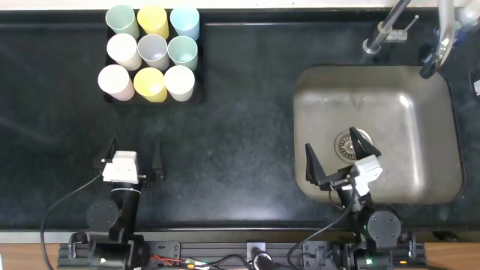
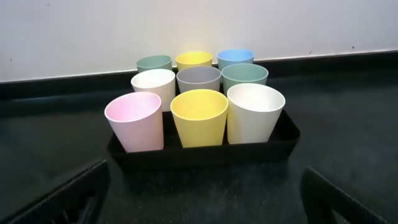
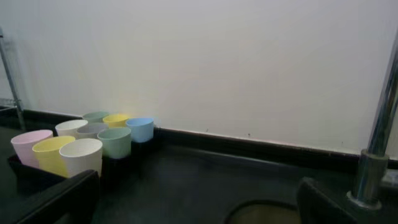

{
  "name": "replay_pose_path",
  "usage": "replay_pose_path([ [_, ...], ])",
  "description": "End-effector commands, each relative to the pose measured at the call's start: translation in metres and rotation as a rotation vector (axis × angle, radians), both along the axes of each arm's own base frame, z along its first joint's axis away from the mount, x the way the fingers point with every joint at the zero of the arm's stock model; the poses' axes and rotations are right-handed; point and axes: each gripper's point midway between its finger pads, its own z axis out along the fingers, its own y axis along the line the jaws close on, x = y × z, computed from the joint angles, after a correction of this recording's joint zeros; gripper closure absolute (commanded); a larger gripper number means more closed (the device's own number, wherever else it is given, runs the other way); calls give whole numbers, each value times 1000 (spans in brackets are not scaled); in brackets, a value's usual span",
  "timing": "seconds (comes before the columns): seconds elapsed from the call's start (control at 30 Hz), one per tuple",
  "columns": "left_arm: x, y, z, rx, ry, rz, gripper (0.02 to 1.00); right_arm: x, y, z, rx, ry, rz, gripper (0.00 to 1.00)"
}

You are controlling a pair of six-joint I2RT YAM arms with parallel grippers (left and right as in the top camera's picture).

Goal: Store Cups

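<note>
Left claw (image 1: 135, 145) is hanging wide and empty just on the arm-base side of the tray (image 2: 199, 158), facing it square on. This is likely lining it up with the nearest row. Nine cups (image 2: 199, 81) are standing upright in that tray, mouths up, in three rows of three and filling it. None are nested, so the job is probably either finishing or waiting for them to be lifted out or stacked. The tray itself is sitting on the counter (image 1: 240, 150) with its far side close against the wall (image 3: 249, 62), which is keeping the set together and out of the working area. The right claw (image 1: 331, 142) is also gaping wide and holding nothing. It is moving well off to the right of the tray, above the near part of the sink (image 1: 405, 150), and its camera is looking across at the cups from the side. The main hindrance is the crowding. The cups are packing close, rims near or touching, leaving fingers little room to slip between. The front row is shielding those behind, and the tray wall is covering the bases. The tap (image 1: 390, 26) is rising far right of the tray, beyond the sink, and is blocking neither approach.
</note>
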Motion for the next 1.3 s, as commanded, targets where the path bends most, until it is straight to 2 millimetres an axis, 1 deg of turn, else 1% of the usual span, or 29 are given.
replay_pose_path([
  [0.03, 0, 2, 1, -7, -4, 10, 18, 9, -25, -11, 20, 37, -155, 3],
  [0.17, 0, 2, 1, -7, -4, 10, 18, 12, -37, -25, 17, 94, -229, 5],
  [0.27, 0, 2, 1, -7, -4, 10, 18, 12, -38, -32, 10, 122, -237, 3],
  [0.37, 0, 2, 1, -7, -4, 10, 18, 13, -38, -45, -2, 172, -236, 3],
  [1.3, 0, 2, 1, -7, -4, 10, 18, 13, -38, -44, -1, 170, -236, 3],
])
